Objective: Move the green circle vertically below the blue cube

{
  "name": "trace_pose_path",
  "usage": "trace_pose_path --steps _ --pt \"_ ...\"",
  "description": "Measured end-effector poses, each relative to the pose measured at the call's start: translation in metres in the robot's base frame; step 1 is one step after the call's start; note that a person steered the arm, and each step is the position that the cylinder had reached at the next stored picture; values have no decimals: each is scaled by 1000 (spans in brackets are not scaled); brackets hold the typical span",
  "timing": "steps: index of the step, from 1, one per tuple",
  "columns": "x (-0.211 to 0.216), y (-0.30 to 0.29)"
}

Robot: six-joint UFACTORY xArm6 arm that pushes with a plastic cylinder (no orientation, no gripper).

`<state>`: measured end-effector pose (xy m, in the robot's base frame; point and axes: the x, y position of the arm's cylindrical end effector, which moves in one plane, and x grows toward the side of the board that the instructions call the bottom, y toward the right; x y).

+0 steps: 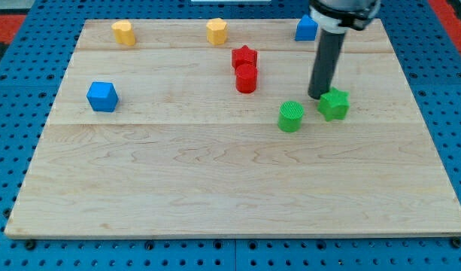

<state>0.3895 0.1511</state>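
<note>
While the blue cube sits alone near the board's left edge, a yellow block stands above it near the top edge. Further right, a second yellow block lies along that same top edge. Near the middle, a red star touches a red cylinder just below it. Right of centre, the green circle rests far from the cube and slightly lower. My tip stands just up-right of it, seemingly touching the green star's upper left. Behind the rod, another blue block is partly hidden. I carry no fingers, only this rod.
</note>
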Motion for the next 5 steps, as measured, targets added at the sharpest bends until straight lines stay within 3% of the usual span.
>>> trace_pose_path --steps 1,2,5 --pt "-1 -2" --pt "-2 -54" --pt "-2 -80"
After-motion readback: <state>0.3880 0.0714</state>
